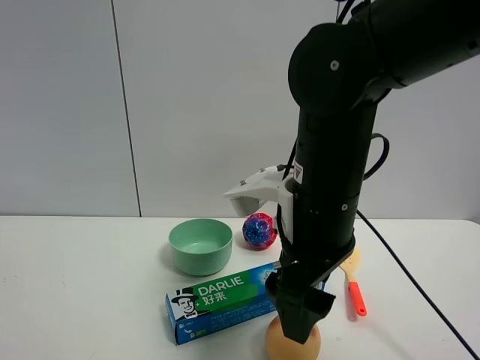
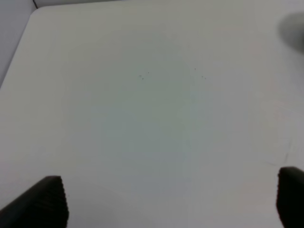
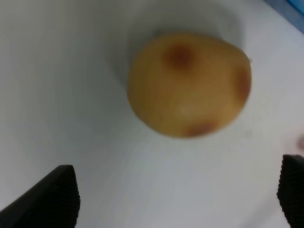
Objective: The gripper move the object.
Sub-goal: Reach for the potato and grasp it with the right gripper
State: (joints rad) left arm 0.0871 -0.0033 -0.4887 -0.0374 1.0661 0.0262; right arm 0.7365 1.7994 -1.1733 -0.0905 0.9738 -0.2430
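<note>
The object (image 1: pixel 280 345) is a tan egg-shaped ball with reddish spots, lying on the white table at the front edge of the exterior view, partly hidden by the arm. My right gripper (image 1: pixel 298 330) hangs straight above it on the thick black arm. In the right wrist view the object (image 3: pixel 187 84) lies on the table ahead of the open gripper (image 3: pixel 183 197), outside the two dark fingertips (image 3: pixel 52 194). My left gripper (image 2: pixel 171 202) is open over bare table and does not show in the exterior view.
A blue-green Darlie toothpaste box (image 1: pixel 225 300) lies just behind the object. A green bowl (image 1: pixel 200 245) and a blue-and-red speckled ball (image 1: pixel 259 230) stand further back. A wooden spatula with an orange handle (image 1: pixel 354 289) lies to the right. A black cable runs off right.
</note>
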